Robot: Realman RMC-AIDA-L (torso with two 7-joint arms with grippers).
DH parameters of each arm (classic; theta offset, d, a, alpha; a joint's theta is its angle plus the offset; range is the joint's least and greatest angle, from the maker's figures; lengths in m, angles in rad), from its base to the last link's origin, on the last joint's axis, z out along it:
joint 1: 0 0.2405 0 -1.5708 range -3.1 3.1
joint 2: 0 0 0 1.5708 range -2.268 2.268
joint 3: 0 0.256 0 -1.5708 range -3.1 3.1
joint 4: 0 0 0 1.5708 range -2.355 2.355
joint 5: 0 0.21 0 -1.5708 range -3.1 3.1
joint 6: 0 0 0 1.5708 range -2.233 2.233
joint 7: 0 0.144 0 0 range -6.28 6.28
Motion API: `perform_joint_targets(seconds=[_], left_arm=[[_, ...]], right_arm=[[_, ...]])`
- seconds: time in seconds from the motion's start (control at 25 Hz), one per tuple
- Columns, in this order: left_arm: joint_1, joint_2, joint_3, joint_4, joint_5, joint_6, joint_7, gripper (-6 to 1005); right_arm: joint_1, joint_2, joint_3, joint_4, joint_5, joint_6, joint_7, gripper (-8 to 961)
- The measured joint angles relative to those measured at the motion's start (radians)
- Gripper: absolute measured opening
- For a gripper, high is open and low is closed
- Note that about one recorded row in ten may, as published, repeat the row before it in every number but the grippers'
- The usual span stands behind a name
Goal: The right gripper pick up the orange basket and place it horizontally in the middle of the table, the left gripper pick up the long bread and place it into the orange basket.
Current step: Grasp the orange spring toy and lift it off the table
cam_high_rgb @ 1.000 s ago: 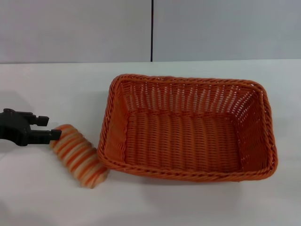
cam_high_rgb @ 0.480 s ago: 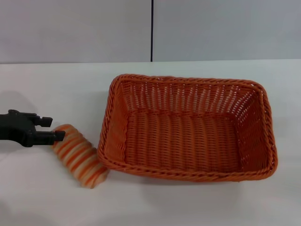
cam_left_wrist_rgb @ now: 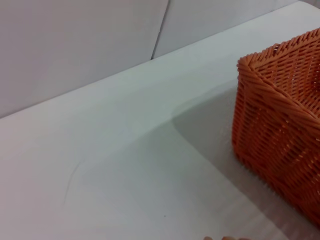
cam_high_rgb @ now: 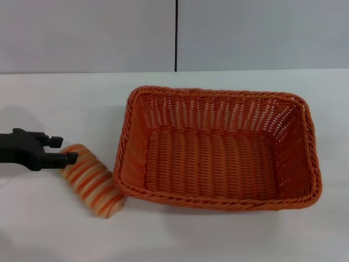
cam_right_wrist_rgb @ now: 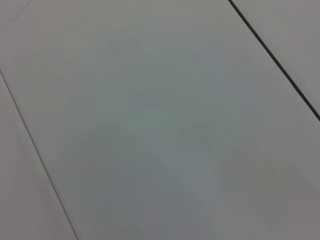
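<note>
The left gripper (cam_high_rgb: 62,150) has crept closer to the long bread (cam_high_rgb: 91,179) lying just left of the orange basket (cam_high_rgb: 218,147) — jaws parted, empty, nearly straddling its end — so grasping looks imminent.

Bare test setup, plain white table (cam_high_rgb: 65,229), grey panelled wall (cam_high_rgb: 87,33)

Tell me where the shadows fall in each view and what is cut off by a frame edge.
Head view: soft shadows lie on the table beside the left gripper and below the orange basket; the arm is cut off at the edge. Left wrist view: a broad grey shadow spreads from the basket's corner, and the long bread barely peeks in. Right wrist view: only faint shading on a pale surface.
</note>
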Motion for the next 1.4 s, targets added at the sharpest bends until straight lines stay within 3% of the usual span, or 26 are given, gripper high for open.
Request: perform_joint_targets(seconds=[1.08, 1.4], left_arm=[[0.006, 0.0, 0.056, -0.023, 0.001, -0.009, 0.011, 584], [0.004, -0.002, 0.057, -0.02, -0.004, -0.001, 0.014, 446]], right_arm=[[0.007, 0.006, 0.007, 0.0, 0.006, 0.005, 0.006, 556], [0.006, 0.006, 0.009, 0.0, 0.006, 0.006, 0.006, 557]])
